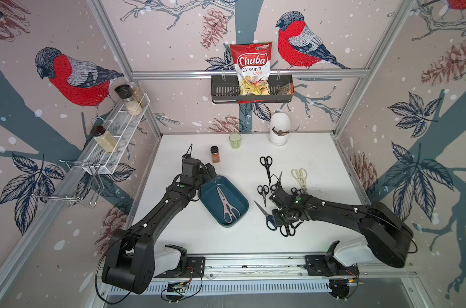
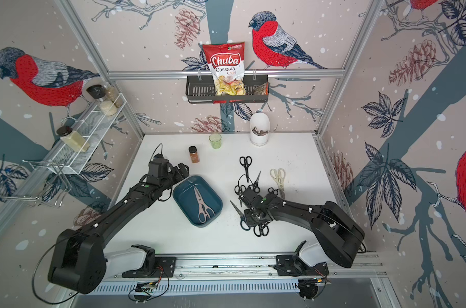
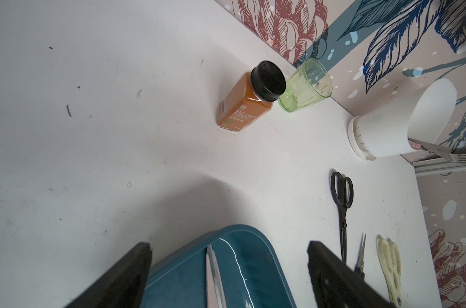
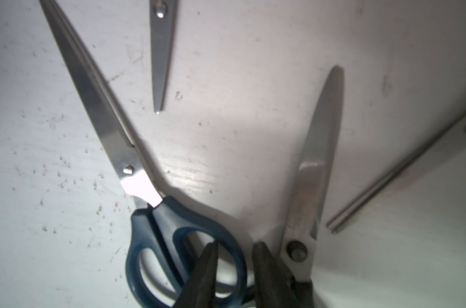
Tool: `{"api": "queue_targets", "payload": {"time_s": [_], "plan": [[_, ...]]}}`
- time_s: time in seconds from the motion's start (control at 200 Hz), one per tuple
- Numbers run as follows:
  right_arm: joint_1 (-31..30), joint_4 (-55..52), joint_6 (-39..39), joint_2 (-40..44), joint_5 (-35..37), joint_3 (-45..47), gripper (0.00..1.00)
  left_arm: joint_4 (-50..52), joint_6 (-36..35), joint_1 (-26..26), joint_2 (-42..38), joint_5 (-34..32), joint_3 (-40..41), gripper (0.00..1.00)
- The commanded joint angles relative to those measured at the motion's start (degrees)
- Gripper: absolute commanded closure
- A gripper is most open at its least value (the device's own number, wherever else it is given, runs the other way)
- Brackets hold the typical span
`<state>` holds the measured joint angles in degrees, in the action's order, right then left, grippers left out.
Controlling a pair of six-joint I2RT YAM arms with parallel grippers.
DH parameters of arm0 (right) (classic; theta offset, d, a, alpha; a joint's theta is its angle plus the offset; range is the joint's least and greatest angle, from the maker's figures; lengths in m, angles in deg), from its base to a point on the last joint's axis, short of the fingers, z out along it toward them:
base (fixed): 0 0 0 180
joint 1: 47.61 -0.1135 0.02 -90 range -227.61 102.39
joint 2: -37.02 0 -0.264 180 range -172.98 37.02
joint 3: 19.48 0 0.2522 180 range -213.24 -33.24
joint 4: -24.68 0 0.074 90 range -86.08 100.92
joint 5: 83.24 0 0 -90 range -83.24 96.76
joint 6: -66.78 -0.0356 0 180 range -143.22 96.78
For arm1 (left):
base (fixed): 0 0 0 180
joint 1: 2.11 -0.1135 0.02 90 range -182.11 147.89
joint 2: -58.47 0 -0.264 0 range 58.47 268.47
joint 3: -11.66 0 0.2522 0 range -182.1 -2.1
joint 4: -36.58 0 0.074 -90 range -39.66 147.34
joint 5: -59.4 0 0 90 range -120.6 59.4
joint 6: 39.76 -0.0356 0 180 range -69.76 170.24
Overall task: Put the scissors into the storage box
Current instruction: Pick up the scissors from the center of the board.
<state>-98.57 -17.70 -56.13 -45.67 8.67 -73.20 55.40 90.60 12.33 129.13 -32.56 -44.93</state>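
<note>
Pickup step. The right tool (image 4: 236, 245) is down on the dark-blue-handled scissors (image 4: 157, 218), jaws narrow, one finger inside a handle loop. Can't tell if it's pinching yet. Next I'd say it needs a firm squeeze, then a carry to the storage box (image 1: 209, 196). The left tool (image 3: 228, 244) gapes wide and empty over the box's end. One pink-handled pair (image 1: 226, 205) is in the box, and I count seven on the surface (image 1: 320, 160).

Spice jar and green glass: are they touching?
Apart. In both top views bare table shows between the spice jar and the green glass.

White table (image 1: 320, 149) bears storage box (image 1: 212, 198), scissors (image 1: 266, 163), spice jar (image 1: 215, 154), glass (image 1: 235, 140), holder (image 1: 280, 129).
</note>
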Motion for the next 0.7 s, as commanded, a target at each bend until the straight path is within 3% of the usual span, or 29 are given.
{"api": "queue_targets", "payload": {"time_s": [0.0, 0.33, 0.695], "plan": [[-0.15, 0.84, 0.36, -0.93, 0.44, -0.07, 0.71, -0.93, 0.91, 0.10, -1.18, -2.75, 0.86, 0.05], [-0.69, 1.05, 1.59, -1.59, 3.19, -1.36, 0.77, -0.90, 1.02, 0.00, -3.95, -7.23, 3.18, 0.05], [2.35, -2.38, 4.58, 3.69, 4.50, -7.50, 0.92, -1.68, 1.80, -0.02, -5.85, -10.83, 6.16, 0.05]]}}
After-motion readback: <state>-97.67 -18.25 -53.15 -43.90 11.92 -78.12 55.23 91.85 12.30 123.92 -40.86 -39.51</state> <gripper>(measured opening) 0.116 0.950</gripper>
